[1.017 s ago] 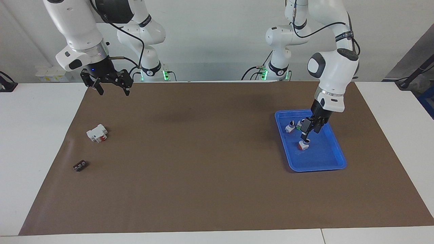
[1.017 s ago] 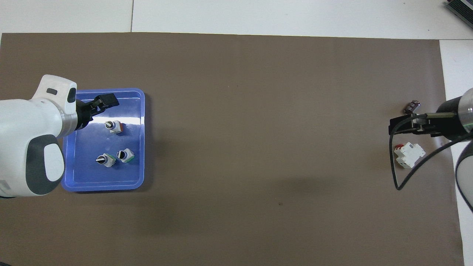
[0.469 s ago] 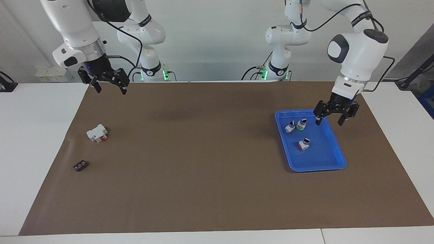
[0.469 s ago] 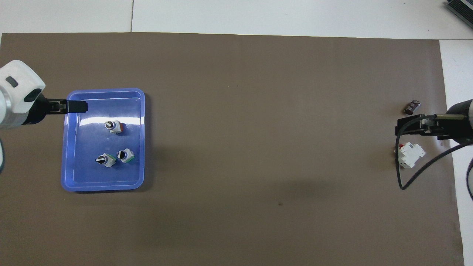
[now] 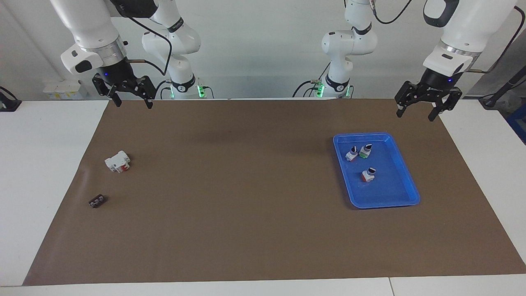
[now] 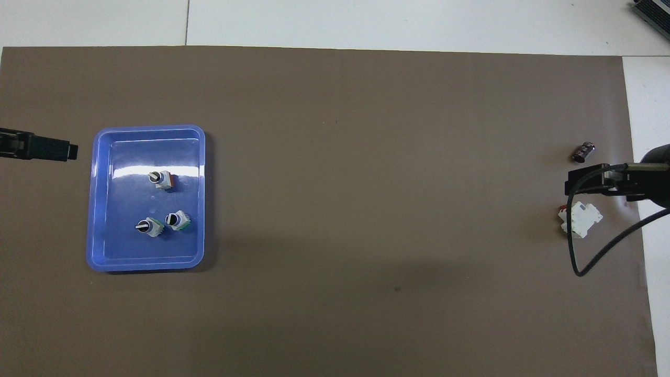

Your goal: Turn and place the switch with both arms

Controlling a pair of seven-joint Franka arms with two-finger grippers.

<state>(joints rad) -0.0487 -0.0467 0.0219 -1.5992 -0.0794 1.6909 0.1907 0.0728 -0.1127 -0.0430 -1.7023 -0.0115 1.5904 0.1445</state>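
Note:
The switch (image 5: 368, 174) (image 6: 160, 178), silver-white with a black knob and an orange-red base, stands upright in the blue tray (image 5: 376, 205) (image 6: 202, 157). It is the farthest from the robots of the three switches there. My left gripper (image 5: 415, 116) (image 6: 69, 152) hangs open and empty, high over the mat near the tray's left side. My right gripper (image 5: 134, 105) (image 6: 569, 186) waits open and empty, raised over the mat's edge at the right arm's end.
Two similar switches (image 5: 352, 153) (image 5: 365, 151) stand side by side in the tray, nearer to the robots; one has a green base. A white block with a red lever (image 5: 117, 161) (image 6: 578, 220) and a small dark part (image 5: 97, 201) (image 6: 583, 152) lie under the right gripper's area.
My left gripper has lifted away from the switch in the tray and drawn back outside it, empty. The switch stayed put. The right gripper drifted slightly toward the robots.

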